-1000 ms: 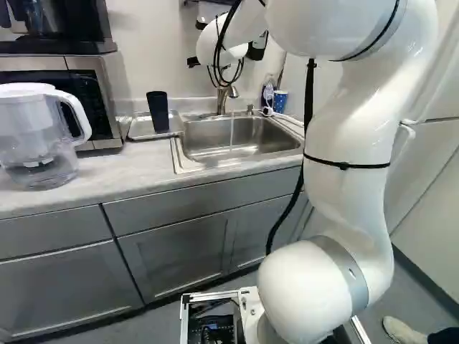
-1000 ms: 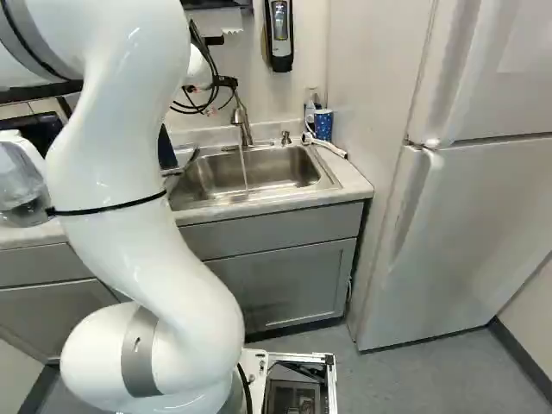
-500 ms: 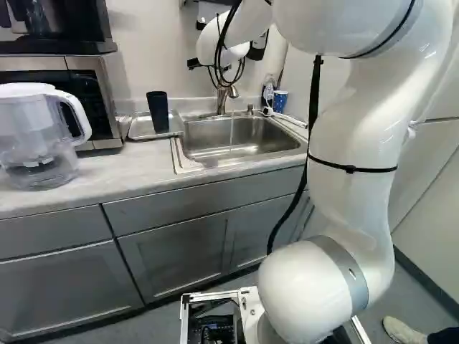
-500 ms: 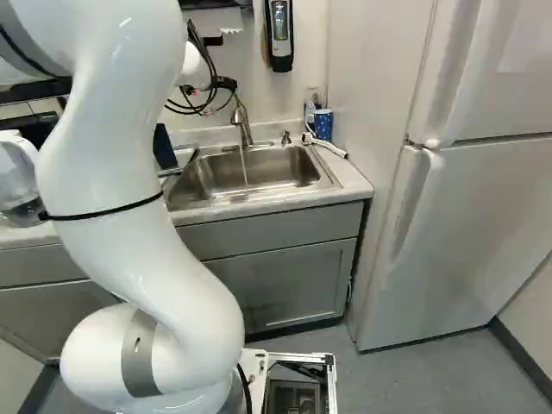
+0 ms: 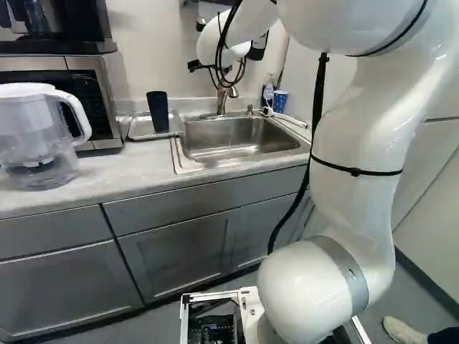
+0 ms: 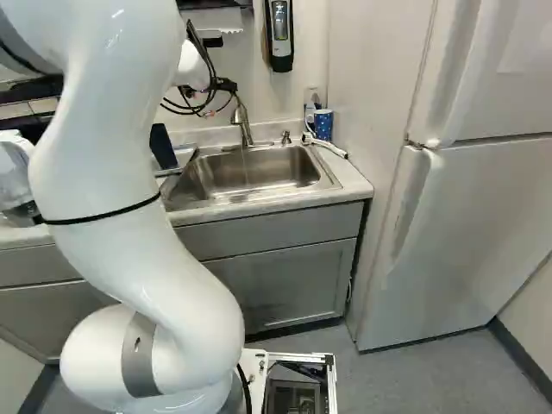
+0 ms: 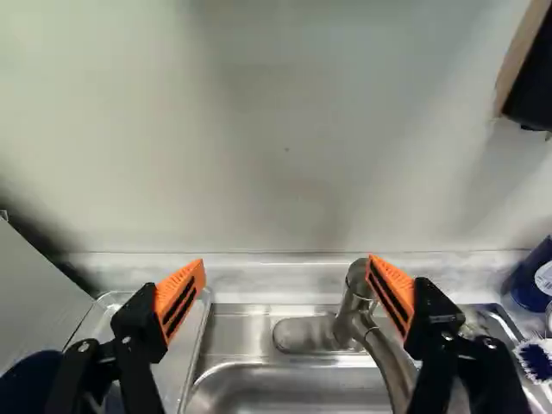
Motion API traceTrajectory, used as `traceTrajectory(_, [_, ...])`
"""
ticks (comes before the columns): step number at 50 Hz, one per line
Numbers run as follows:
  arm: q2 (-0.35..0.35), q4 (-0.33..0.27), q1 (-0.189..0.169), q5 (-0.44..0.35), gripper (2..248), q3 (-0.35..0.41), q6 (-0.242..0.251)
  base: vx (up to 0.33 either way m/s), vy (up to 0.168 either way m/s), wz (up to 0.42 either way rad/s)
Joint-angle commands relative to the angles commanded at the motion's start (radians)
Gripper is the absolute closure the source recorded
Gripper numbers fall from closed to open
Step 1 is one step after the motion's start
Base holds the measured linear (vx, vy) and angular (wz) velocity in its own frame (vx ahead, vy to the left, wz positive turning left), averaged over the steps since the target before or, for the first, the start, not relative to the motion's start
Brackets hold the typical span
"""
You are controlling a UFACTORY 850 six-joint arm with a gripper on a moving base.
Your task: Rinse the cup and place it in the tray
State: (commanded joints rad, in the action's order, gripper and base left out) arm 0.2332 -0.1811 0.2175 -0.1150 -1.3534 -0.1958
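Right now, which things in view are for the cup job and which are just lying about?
Job: dark tumbler (likely the cup, standing in the tray), metal tray, sink, faucet.

Lying about: filter pitcher, microwave, blue patterned cup, scrub brush.

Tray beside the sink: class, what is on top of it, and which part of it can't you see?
A dark cup stands on the tray. The patch directly under the cup's base is covered, so nothing there can be seen.
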Motion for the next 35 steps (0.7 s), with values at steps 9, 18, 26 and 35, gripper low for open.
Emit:
traceTrajectory(9, [-0.01, 0.0, -0.002, 0.018, 3, 0.012, 0.0, 0.0, 0.0, 0.0])
traceTrajectory(18, [-0.021, 0.0, -0.004, 0.03, 3, 0.023, 0.0, 0.0, 0.0, 0.0])
traceTrajectory(26, [-0.033, 0.0, -0.006, 0.04, 3, 0.037, 0.0, 0.0, 0.0, 0.0])
traceTrajectory(35, [-0.057, 0.0, -0.018, 0.04, 3, 0.063, 0.0, 0.0, 0.0, 0.0])
